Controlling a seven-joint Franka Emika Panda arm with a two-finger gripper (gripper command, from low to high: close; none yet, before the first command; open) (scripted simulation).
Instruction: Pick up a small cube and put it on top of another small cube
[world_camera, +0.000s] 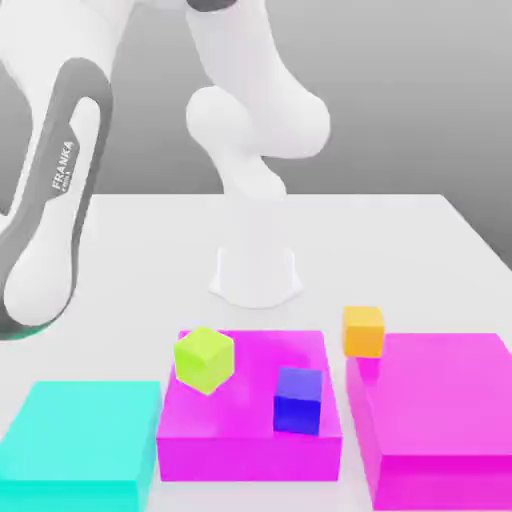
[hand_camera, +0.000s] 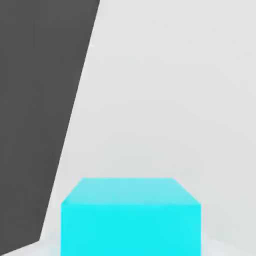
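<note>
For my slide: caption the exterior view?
Lime cube and blue cube on a magenta block; orange cube nearby.

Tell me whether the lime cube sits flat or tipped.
Flat: the lime cube is only turned on the middle magenta block, its edges slanted.

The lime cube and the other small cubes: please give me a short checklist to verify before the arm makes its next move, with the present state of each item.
1. The lime cube sits on the middle magenta block, free to take: ok, though it is turned.
2. Nothing lies on top of the lime cube: ok.
3. The blue cube rests flat on the same magenta block, apart from the lime cube, with a free top: ok.
4. The orange cube stands by the right magenta block; whether it rests on it: cannot tell.
5. The pincer is over a small cube: not ok; the hand view shows a small cyan cube held in the pincer.
6. The pincer is open for a pick: not ok, it is shut.
</note>
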